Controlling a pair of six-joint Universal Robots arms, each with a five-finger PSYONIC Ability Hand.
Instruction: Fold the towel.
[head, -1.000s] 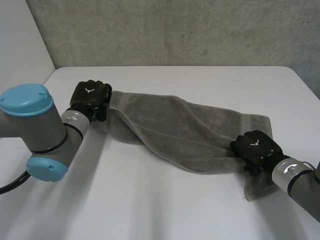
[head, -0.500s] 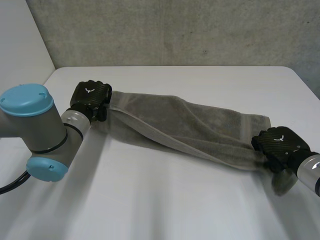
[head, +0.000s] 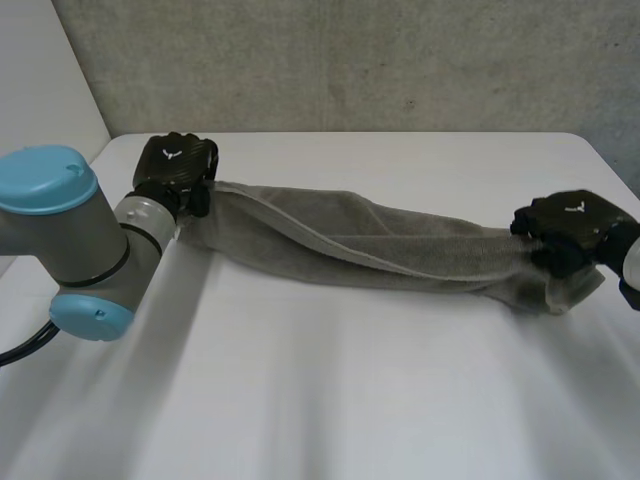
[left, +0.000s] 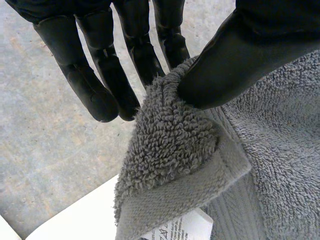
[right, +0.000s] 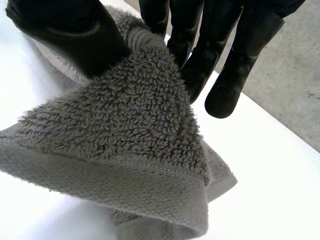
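Head view: grey towel (head: 370, 245) strung between both hands across the white table (head: 330, 400), bunched lengthwise into a loose rope w/ a slack twist mid-span, middle apparently resting on the tabletop. One end is in the left hand (head: 177, 165) at the far-left part of the table, the other in the right hand (head: 572, 225) near the right edge, w/ a short flap hanging below it. Left wrist view: thumb (left: 235, 55) presses a hemmed corner against the fingers (left: 150, 65), so clamped on the cloth; a white care label (left: 175, 231) pokes out under the hem. Right wrist view: same pinch, thumb on top of a hemmed corner, fingers behind. Handling, my read: thick looped terry, soft & limp, no stiffness, prob light for these arms, grippy not slippery, nothing fragile. It'll sag & twist unless pulled taut, and layers will cling. Best hold = corners at the stitched hem, flatter & firmer there; grabbing mid-cloth would likely just bunch it.
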